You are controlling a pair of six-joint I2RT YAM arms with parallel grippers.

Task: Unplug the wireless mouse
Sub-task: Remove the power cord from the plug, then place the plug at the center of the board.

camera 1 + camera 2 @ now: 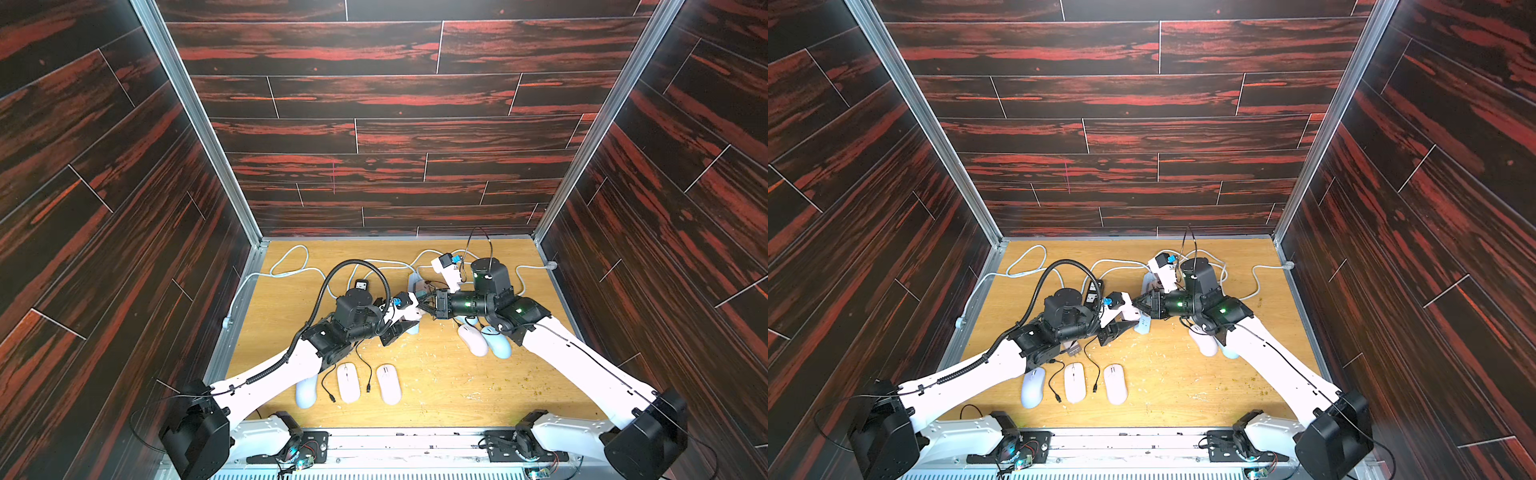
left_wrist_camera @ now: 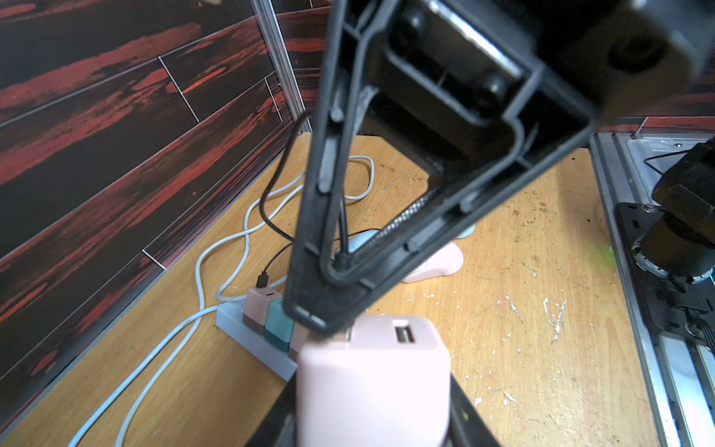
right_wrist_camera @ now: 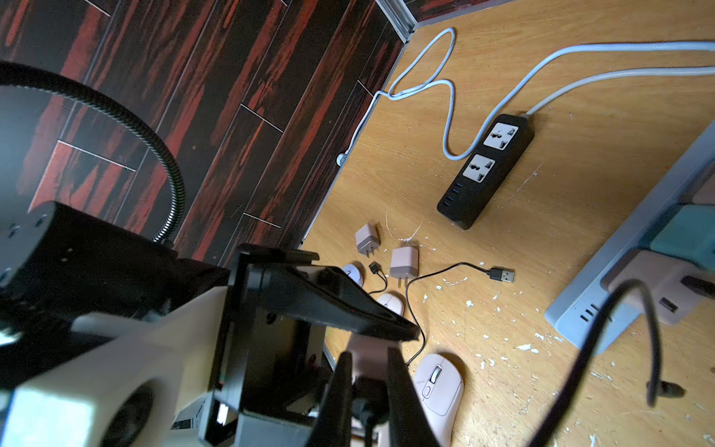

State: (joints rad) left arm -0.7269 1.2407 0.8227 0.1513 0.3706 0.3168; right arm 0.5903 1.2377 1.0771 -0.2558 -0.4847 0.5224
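Jaws of right gripper (image 3: 368, 371) nearly closed, pinching black plug (image 3: 367, 404) at a port of pink charger (image 2: 373, 371). Left gripper (image 2: 371, 423) clamps that charger from the opposite side, jaws partway apart. Pink mouse (image 3: 439, 391) on table just beside right gripper; can't tell if the gripped cable runs to it. Farther out: grey power strip (image 2: 247, 336), then black power strip (image 3: 487, 170).
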